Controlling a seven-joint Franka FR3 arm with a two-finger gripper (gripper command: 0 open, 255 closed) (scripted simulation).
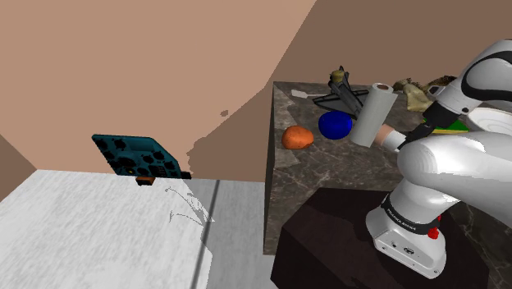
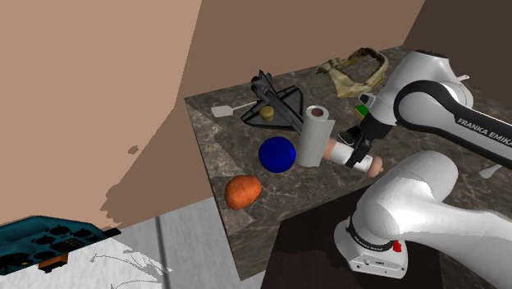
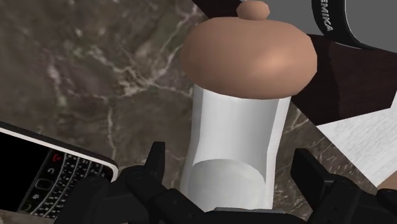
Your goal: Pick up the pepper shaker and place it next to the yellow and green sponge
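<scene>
Counter (image 1: 328, 168): orange lump (image 1: 297, 137), blue ball (image 1: 335, 125), paper roll (image 1: 373, 115), pepper shaker (image 1: 390, 137) just beside roll.

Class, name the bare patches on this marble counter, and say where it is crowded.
Bare: the counter between the dark grey toy jet and the orange lump; also between that lump and the dark stand. Crowded: around the blue ball, paper roll and pepper shaker.

The shoulder view looks from beside the dark box stand (image 1: 328, 242) across the dark marbled stone tabletop (image 1: 328, 168); the second exterior view looks down on it from higher, and both share the round blue ball (image 1: 335, 125) (image 2: 276, 153). The wrist view hangs close, facing along the brown-capped white shaker (image 3: 238, 140).
</scene>
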